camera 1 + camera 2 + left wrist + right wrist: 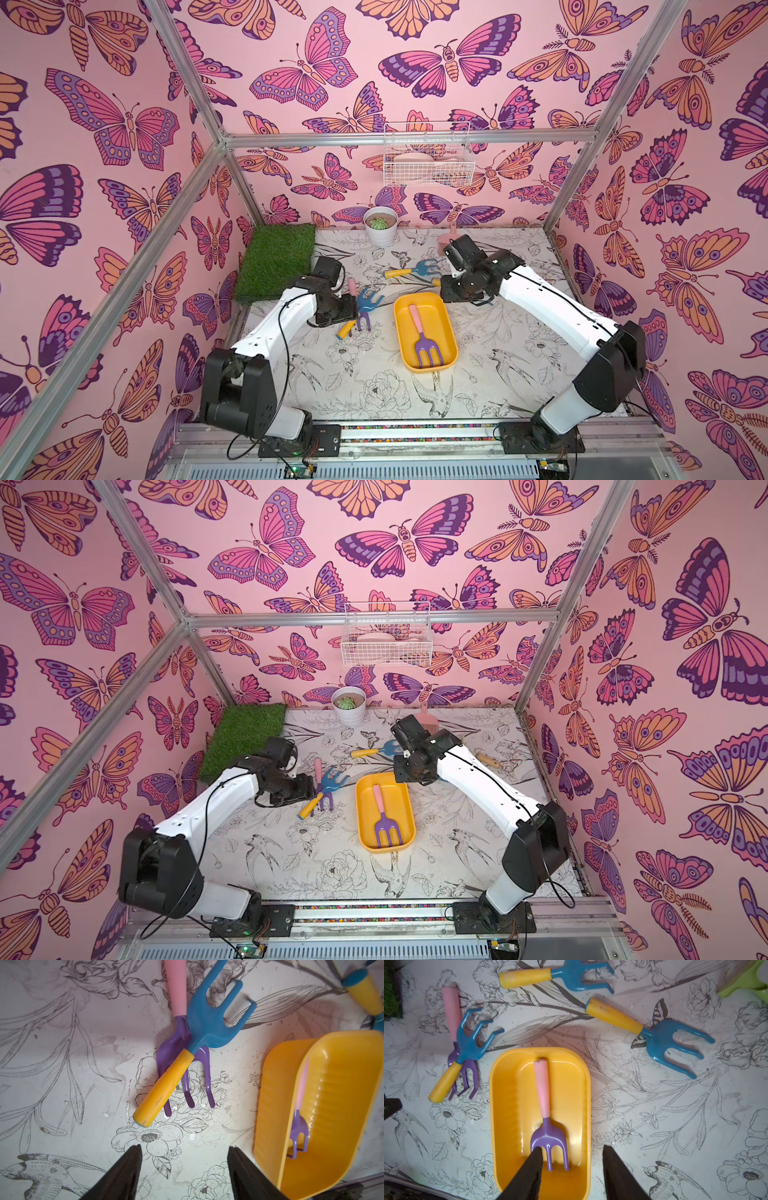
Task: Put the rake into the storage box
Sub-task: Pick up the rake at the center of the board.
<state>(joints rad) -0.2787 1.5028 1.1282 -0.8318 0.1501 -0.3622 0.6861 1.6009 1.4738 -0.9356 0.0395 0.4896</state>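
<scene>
Left wrist view: the left hand hangs apart and empty above the table; just ahead a blue rake lies crossed over a purple rake, beside the storage box. The right hand, also apart and empty, hovers over the storage box, where a pink-handled rake lies flat inside

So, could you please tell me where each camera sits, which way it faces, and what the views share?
Top views: side by side, high above the bases, looking down and forward over the table; the left arm and right arm show.
Left wrist: on that arm, facing down at the blue rake; the left gripper shows.
Right wrist: on that arm, facing down into the storage box; the right gripper shows.
Shared: all four show the storage box holding a purple rake.
</scene>
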